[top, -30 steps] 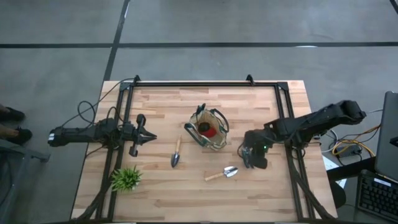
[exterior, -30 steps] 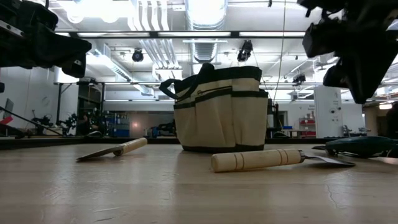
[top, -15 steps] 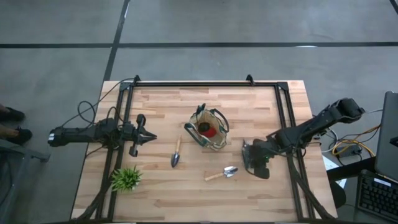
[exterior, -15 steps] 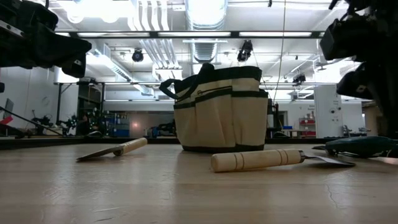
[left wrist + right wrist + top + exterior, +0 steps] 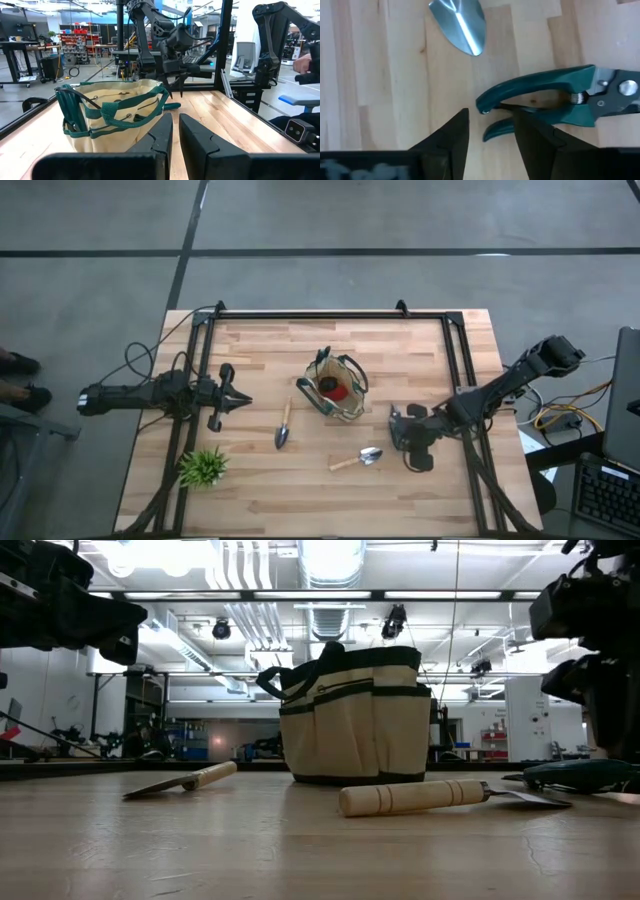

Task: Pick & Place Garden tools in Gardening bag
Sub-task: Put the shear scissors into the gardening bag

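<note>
- From above, the right gripper (image 5: 403, 436) hangs low over the worktop (image 5: 260, 490), just right of a trowel (image 5: 357, 458). The gardening bag (image 5: 337, 387) stands mid-worktop with a red item (image 5: 340, 392) inside; a second trowel (image 5: 284, 424) lies to its left. The left gripper (image 5: 240, 401) waits at the left edge, fingers pressed together, holding nothing.
- At worktop level, the bag (image 5: 352, 715) sits upright behind a wooden-handled trowel (image 5: 420, 796); teal shears (image 5: 578, 774) lie at far right under the right arm.
- The left wrist camera shows its fingers (image 5: 159, 137) nearly touching, pointed at the bag (image 5: 115, 116).
- The right wrist camera shows spread fingers (image 5: 451, 136) released, empty, above the shears' teal handles (image 5: 545, 100), near a trowel blade (image 5: 462, 25).
</note>
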Controlling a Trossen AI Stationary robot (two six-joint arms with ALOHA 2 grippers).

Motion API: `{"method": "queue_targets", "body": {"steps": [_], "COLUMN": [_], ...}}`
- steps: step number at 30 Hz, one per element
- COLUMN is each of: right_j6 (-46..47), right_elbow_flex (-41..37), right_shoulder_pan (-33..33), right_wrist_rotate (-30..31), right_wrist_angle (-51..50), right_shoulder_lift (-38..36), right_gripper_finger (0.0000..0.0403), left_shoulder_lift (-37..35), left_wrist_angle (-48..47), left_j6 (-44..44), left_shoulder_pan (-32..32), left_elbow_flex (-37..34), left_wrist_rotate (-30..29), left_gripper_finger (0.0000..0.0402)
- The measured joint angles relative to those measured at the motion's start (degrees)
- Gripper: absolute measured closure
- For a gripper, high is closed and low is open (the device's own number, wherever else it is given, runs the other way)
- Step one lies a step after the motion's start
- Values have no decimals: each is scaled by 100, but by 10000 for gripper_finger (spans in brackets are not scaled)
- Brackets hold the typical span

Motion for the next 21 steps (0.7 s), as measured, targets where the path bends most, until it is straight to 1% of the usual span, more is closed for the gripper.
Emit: {"method": "queue_targets", "body": {"steps": [4,14,21], "right_j6": [71,237,241], "right_elbow_flex": [-206,-621,-679], "right_shoulder_pan": [47,47,82], "right_wrist_rotate": [-5,-8,-10], "right_wrist_angle": [374,946,1349], "right_shoulder_lift": [0,0,108], "right_gripper_finger": [251,264,263], "left_shoulder_lift": [0,0,0], "left_wrist_angle": [0,0,0], "left_j6": [0,0,0], "left_shoulder_pan": [1,1,1], "left_elbow_flex": [1,1,1], "left_wrist_rotate": [-1,0,0], "left_gripper_finger": [365,365,365]}}
